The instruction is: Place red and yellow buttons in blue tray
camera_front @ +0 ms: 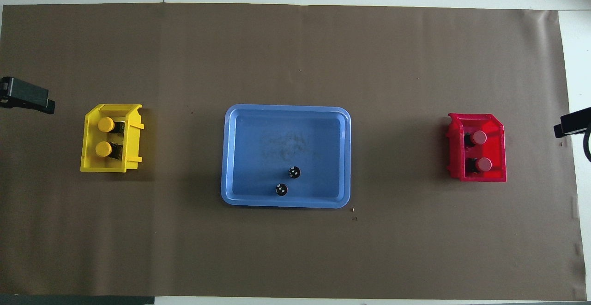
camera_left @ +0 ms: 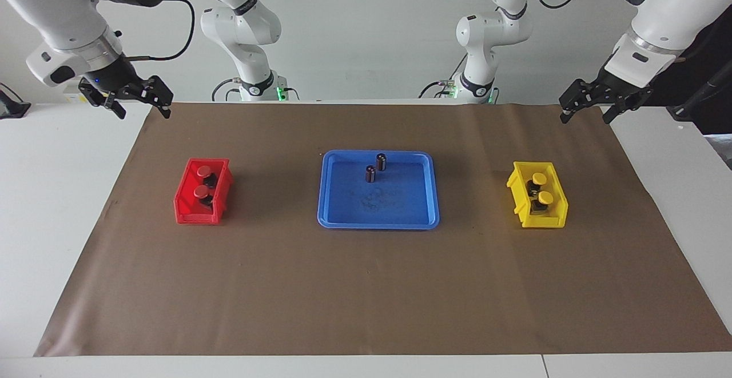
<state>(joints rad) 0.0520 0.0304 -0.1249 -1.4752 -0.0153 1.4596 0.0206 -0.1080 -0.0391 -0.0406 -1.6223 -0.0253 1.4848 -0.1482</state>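
Note:
Two red buttons lie in the small red bin toward the right arm's end. They also show in the overhead view. Two yellow buttons lie in the small yellow bin toward the left arm's end, also seen from overhead. The blue tray sits mid-table between the bins. My right gripper is open and empty, raised over the mat's corner. My left gripper is open and empty, raised over the other corner.
Two dark maroon cylinders stand upright in the tray's half nearer the robots, also seen from overhead. A brown mat covers the white table.

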